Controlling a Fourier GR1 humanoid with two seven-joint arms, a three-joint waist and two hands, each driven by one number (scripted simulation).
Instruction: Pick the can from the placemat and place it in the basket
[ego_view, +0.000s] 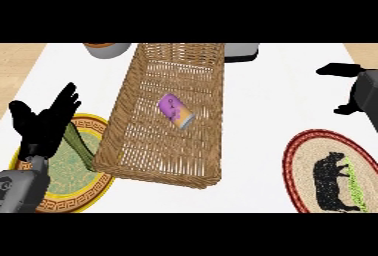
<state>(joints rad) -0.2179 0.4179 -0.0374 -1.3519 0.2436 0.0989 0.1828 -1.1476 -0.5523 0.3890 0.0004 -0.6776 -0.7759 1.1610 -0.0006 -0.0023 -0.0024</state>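
No text, brand or number can be read; the purple can (176, 111), near the middle of the basket (140, 90), shows only unclear marks.

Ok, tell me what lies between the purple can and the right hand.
In the head view, the basket's right wall comes first, then bare white counter up to the right hand. The can lies inside the basket.

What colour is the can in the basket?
Purple with an orange patch; the can lies in the wicker basket, seen in the head view.
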